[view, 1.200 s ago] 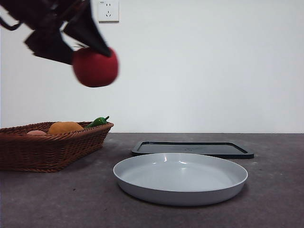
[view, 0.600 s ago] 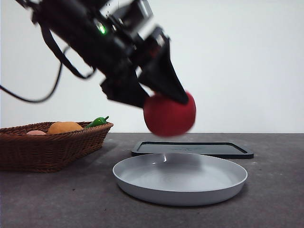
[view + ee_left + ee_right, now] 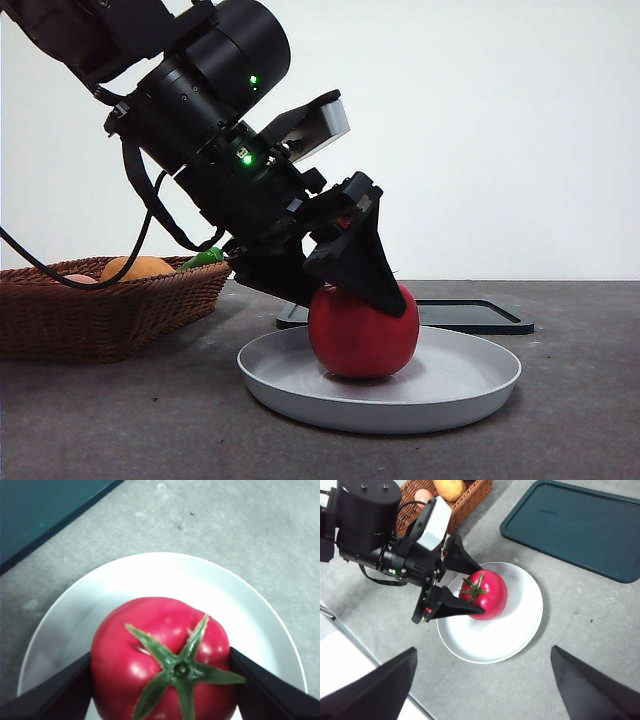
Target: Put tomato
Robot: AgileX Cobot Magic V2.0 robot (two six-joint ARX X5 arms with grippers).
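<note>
The glossy red tomato (image 3: 362, 332) with a green star calyx rests on the white plate (image 3: 470, 385) in the front view. My left gripper (image 3: 355, 290) is shut on the tomato, one black jaw on each side; the left wrist view shows the tomato (image 3: 165, 660) between the jaws over the plate (image 3: 250, 610). The right wrist view shows the tomato (image 3: 487, 594), the plate (image 3: 520, 625) and the left gripper (image 3: 465, 587) from above. My right gripper (image 3: 482, 690) hangs high above the table, open and empty.
A wicker basket (image 3: 100, 310) at the left holds an orange fruit (image 3: 140, 267) and a small green pepper (image 3: 205, 257). A dark green tray (image 3: 480, 315) lies behind the plate; it also shows in the right wrist view (image 3: 575, 527).
My left gripper has carried the tomato from high above the basket, rightward and down, onto the plate.
</note>
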